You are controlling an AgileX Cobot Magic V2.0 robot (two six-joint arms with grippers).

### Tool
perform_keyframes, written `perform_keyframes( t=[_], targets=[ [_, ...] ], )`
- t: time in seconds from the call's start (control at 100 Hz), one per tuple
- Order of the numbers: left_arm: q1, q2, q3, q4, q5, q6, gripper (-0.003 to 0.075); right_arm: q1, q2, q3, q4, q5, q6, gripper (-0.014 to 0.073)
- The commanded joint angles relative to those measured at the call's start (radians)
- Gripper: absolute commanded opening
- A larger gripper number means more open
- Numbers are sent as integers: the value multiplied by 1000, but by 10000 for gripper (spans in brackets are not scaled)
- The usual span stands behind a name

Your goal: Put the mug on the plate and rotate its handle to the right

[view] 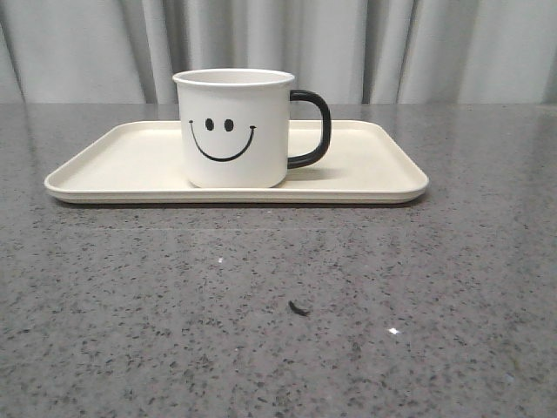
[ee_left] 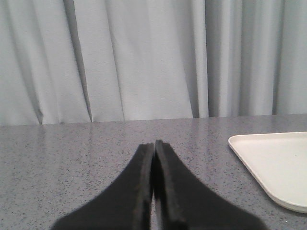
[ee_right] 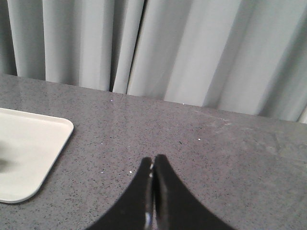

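Note:
The white mug (view: 235,129) with a black smiley face stands upright on the cream plate (view: 113,165), a little left of the plate's middle. Its black handle (view: 313,129) points to the right. Neither gripper shows in the front view. In the left wrist view my left gripper (ee_left: 154,143) is shut with nothing in it, above bare table, and one corner of the plate (ee_left: 273,165) lies off to its side. My right gripper (ee_right: 153,159) is likewise shut and empty over the table, with another plate corner (ee_right: 29,158) beside it.
The plate rests on a grey speckled stone table (view: 278,331). A small dark fleck (view: 298,307) lies on the table in front of the plate. Pale grey curtains (view: 435,48) hang behind the table's far edge.

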Motion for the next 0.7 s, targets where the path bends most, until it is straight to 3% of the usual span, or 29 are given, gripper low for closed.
perform_keyframes(
  t=[0.0,0.16,0.43,0.69],
  targets=[
    [0,-32,3,-10,-69,-10,-19,-7,2,-9,-21,-72,0,-62],
    [0,-32,3,-10,-69,-10,-19,-14,-111,74,-21,-103,0,-62],
    [0,-32,3,-10,-69,-10,-19,-34,-358,348,-24,-244,-1,-62],
    [0,-32,3,-10,-69,-10,-19,-44,-355,546,46,-445,0,-62]
  ],
)
